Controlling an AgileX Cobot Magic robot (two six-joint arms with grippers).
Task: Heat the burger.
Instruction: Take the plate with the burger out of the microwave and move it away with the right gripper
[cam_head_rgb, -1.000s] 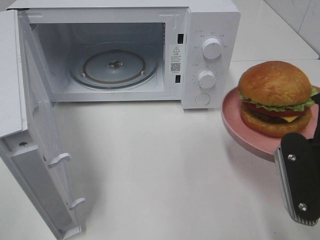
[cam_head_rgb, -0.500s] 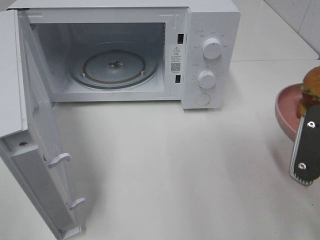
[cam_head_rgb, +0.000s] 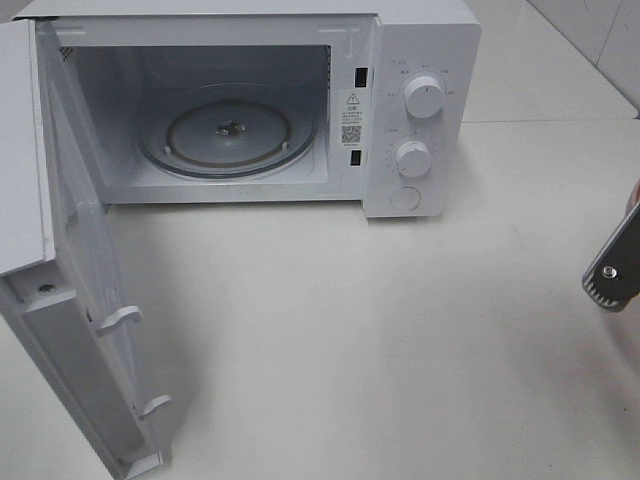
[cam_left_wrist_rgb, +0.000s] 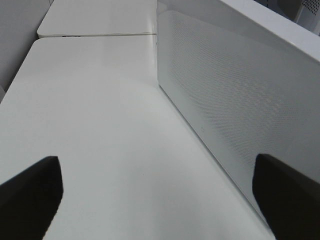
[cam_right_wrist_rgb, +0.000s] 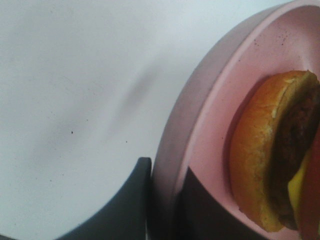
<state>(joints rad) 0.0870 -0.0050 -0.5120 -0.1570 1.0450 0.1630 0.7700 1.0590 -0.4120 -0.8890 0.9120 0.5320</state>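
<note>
Exterior high view: you see the white microwave (cam_head_rgb: 300, 105) with its door (cam_head_rgb: 60, 300) swung fully open toward the left and the glass turntable (cam_head_rgb: 228, 135) bare inside; two dials (cam_head_rgb: 424, 97) sit on its control panel. Only a dark end of your right gripper (cam_head_rgb: 615, 268) shows at the right edge above the white table (cam_head_rgb: 380, 340); the burger does not appear in this view. Left wrist view: the two dark fingertips (cam_left_wrist_rgb: 30, 195) of your left gripper (cam_left_wrist_rgb: 160, 200) stand spread wide with nothing between them, above the table and beside the outer face of the microwave's open door. Right wrist view: your right gripper (cam_right_wrist_rgb: 165, 205) pinches the rim of the pink plate (cam_right_wrist_rgb: 200, 125), one finger (cam_right_wrist_rgb: 125, 205) outside the rim and one inside. The burger (cam_right_wrist_rgb: 275, 150) sits on that plate, just beside the inner finger.
</note>
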